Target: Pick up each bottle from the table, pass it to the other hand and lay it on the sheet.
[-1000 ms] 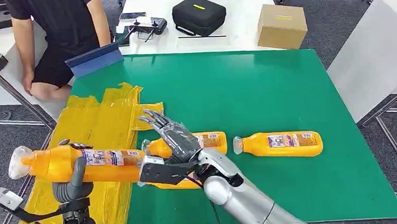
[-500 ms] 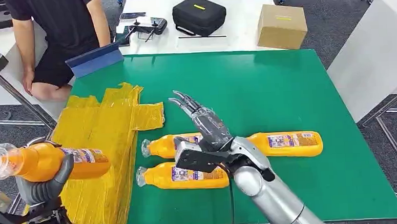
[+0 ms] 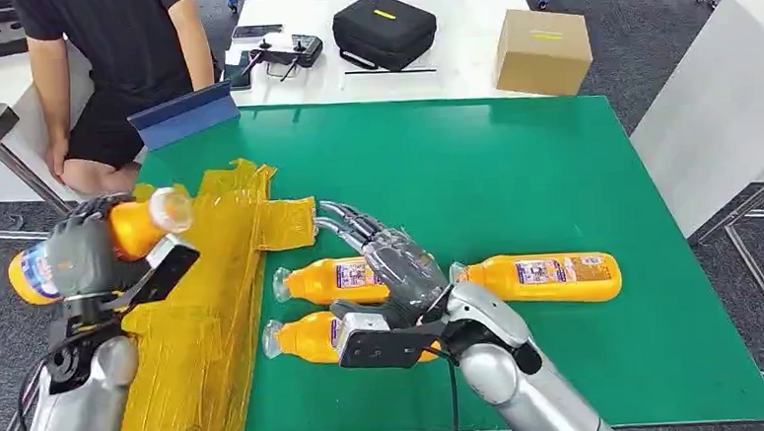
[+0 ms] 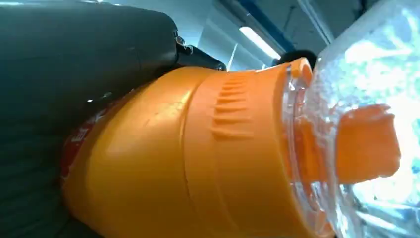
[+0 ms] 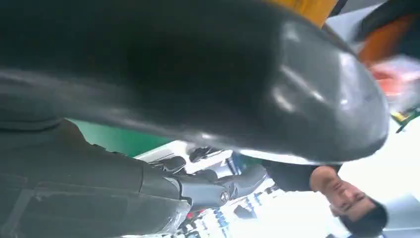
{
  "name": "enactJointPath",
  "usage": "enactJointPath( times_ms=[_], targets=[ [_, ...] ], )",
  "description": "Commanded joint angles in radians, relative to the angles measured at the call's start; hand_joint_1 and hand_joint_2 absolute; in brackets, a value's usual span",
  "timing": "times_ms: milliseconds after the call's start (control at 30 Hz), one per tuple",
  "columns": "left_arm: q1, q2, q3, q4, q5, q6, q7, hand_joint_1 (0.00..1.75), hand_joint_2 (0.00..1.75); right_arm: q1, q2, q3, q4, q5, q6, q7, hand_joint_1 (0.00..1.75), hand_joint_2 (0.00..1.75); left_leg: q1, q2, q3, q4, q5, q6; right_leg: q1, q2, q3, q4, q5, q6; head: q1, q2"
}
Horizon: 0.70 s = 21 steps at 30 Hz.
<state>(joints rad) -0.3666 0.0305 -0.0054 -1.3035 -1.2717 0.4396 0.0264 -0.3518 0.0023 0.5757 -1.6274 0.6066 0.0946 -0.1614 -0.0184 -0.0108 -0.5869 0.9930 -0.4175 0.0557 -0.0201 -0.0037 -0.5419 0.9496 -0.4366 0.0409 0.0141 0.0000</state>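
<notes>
My left hand grips an orange juice bottle above the left edge of the yellow sheet; its clear cap points up toward the table. The left wrist view shows that bottle close up against my left hand. My right hand holds nothing, its fingers spread over the base end of a bottle lying on the green table. A second bottle lies just in front of it, partly hidden by my wrist. A third bottle lies to the right.
A person sits at the back left beside a blue board. On the white table behind stand a black case, a cardboard box and a controller. Another white table stands on the right.
My left hand has moved forward and turned the bottle, so its cap now points up and to the right instead of left. My right hand let go earlier, went right, then drew back over the lying bottles.
</notes>
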Motion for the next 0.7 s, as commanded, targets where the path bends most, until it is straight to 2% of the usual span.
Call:
enactJointPath(
  times_ms=[33, 100, 267, 333, 467, 500, 633, 667, 700],
  targets=[
    [-0.362, 0.016, -0.178, 0.672, -0.181, 0.075, 0.078, 1.75, 1.75, -0.083, 0.02, 0.064, 0.056, -0.002, 0.018, 0.007, 0.0, 0.0, 0.001, -0.001, 0.002, 0.0, 0.001, -0.005, 0.001, -0.002, 0.002, 0.0, 0.0, -0.003, 0.0, 0.0],
    [-0.439, -0.012, -0.219, 0.777, -0.271, 0.064, 0.125, 1.75, 1.75, -0.09, 0.02, 0.072, 0.056, -0.001, 0.031, 0.007, 0.0, 0.0, 0.001, 0.0, 0.001, 0.001, 0.0, -0.005, 0.001, -0.002, 0.002, 0.0, 0.0, -0.002, 0.0, 0.0],
    [-0.464, -0.023, -0.23, 0.811, -0.294, 0.059, 0.14, 1.75, 1.75, -0.093, 0.018, 0.074, 0.059, -0.003, 0.035, 0.004, 0.0, 0.0, 0.001, 0.0, 0.001, 0.002, 0.0, -0.005, 0.001, -0.001, 0.002, 0.0, 0.0, -0.003, 0.0, 0.0],
    [-0.496, -0.013, -0.331, 0.849, -0.299, 0.04, 0.189, 1.75, 1.75, -0.106, 0.016, 0.085, 0.071, -0.011, 0.049, -0.011, 0.0, 0.0, 0.001, 0.002, 0.0, 0.002, -0.001, -0.005, 0.0, 0.001, 0.001, 0.001, 0.0, -0.002, 0.0, 0.0],
    [-0.551, -0.022, -0.394, 0.918, -0.299, 0.007, 0.254, 1.75, 1.75, -0.115, 0.033, 0.101, 0.095, -0.011, 0.057, -0.021, 0.0, 0.0, 0.002, 0.001, -0.002, 0.004, -0.001, -0.006, 0.001, 0.0, 0.0, 0.002, 0.0, -0.003, 0.0, 0.0],
    [-0.557, -0.023, -0.393, 0.926, -0.299, -0.002, 0.268, 1.75, 1.75, -0.112, 0.033, 0.103, 0.093, -0.01, 0.056, -0.023, 0.0, 0.0, 0.001, 0.001, -0.002, 0.002, 0.0, -0.003, 0.001, 0.0, -0.001, 0.001, 0.001, -0.001, 0.0, 0.0],
    [-0.542, -0.026, -0.352, 0.92, -0.288, -0.003, 0.26, 1.75, 1.75, -0.091, 0.031, 0.096, 0.073, -0.001, 0.05, -0.026, 0.0, 0.0, 0.001, 0.003, -0.001, 0.002, -0.001, -0.005, 0.001, 0.002, 0.0, 0.001, 0.0, -0.002, 0.0, 0.0],
    [-0.531, -0.031, -0.318, 0.913, -0.26, -0.01, 0.211, 0.0, 1.75, -0.086, 0.034, 0.088, 0.068, 0.006, 0.049, -0.025, 0.0, 0.0, 0.002, 0.003, -0.001, 0.001, -0.001, -0.005, 0.001, 0.002, 0.0, 0.0, 0.0, -0.002, 0.0, 0.0],
    [-0.529, -0.029, -0.316, 0.912, -0.26, -0.009, 0.208, 0.0, 1.75, -0.085, 0.034, 0.087, 0.068, 0.007, 0.049, -0.025, 0.0, 0.0, 0.002, 0.003, -0.001, 0.001, -0.001, -0.004, 0.001, 0.002, 0.0, 0.0, 0.0, -0.001, 0.0, 0.0]
  ],
)
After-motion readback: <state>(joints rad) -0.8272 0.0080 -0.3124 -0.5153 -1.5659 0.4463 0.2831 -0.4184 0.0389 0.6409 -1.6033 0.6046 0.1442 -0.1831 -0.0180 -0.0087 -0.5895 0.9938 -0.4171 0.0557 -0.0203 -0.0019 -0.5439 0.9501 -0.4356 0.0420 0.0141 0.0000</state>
